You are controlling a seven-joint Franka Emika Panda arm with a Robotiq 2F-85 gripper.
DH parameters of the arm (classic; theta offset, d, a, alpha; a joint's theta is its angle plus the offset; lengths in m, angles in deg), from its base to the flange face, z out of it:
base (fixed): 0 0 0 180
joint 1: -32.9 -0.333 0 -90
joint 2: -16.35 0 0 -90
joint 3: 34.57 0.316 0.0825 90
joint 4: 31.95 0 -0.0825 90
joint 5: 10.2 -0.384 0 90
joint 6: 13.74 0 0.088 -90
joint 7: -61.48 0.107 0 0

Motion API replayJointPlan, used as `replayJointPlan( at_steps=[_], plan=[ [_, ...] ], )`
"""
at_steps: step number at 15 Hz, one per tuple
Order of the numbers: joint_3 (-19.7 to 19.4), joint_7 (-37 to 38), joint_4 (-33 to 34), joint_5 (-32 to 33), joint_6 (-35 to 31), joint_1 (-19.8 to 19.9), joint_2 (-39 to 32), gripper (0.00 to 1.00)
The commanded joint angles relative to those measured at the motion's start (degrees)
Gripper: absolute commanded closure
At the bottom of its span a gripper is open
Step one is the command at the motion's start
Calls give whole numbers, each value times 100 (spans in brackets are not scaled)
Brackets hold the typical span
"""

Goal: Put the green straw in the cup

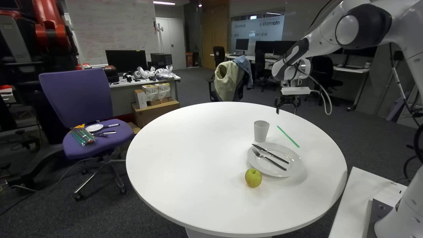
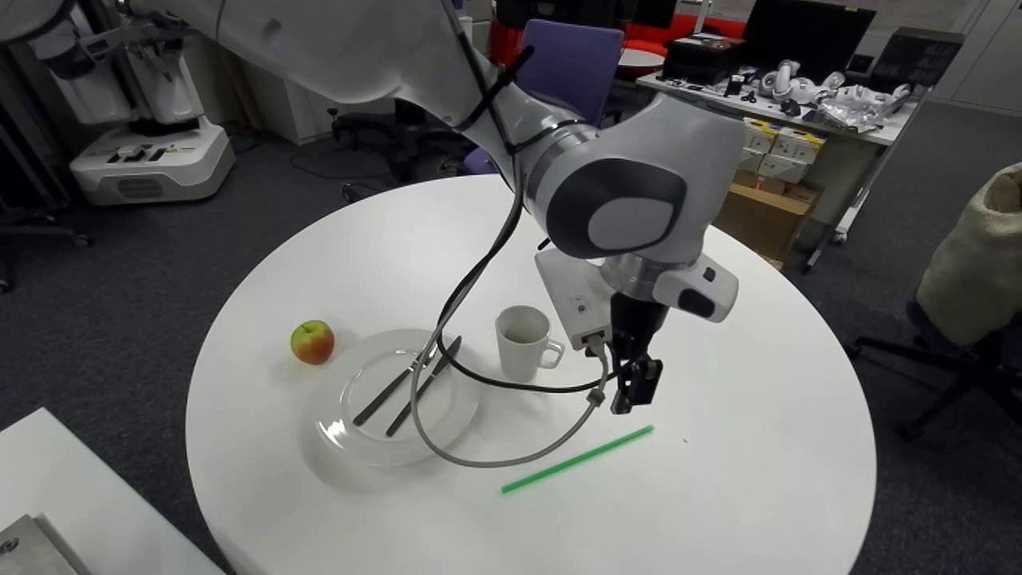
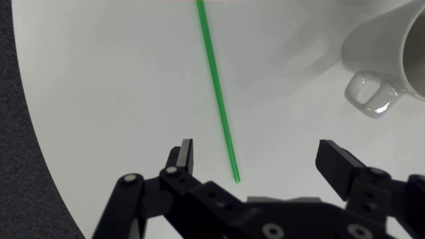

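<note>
Claw (image 3: 255, 143) is spread wide over bench (image 1: 198, 148), gripping nothing. Green straw (image 2: 578, 460) lies flat on bench, near cup (image 2: 519, 355) but apart. Cup stands upright, just beside plate (image 1: 294, 154).

This arm (image 2: 343, 48) is mostly glossy white with chunky rounded joints (image 2: 687, 152), and honestly the black oval patch (image 2: 579, 200) around a pale disc (image 2: 631, 224) looks pretty sharp. There's a silvery collar (image 2: 631, 274) too, plus a boxy white housing (image 2: 571, 291). Black cable (image 2: 551, 390), grey cable (image 2: 489, 465), both kinda loopy, and black ties (image 2: 511, 72) strapping stuff down. Jaws are mostly black linkages (image 3: 212, 200) with round screw heads (image 3: 273, 230) and a grey strip (image 3: 184, 153) on one side.
</note>
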Motion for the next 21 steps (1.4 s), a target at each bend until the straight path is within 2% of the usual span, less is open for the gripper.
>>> replayJointPlan(
  at_steps=[1,8,14,21],
  plan=[
    [118,46,52,83,39,111,1,0],
    [138,67,57,96,2,100,-70,0],
    [213,138,140,169,-64,48,-693,0],
    [266,188,99,-53,-993,195,-1088,0]
  ],
)
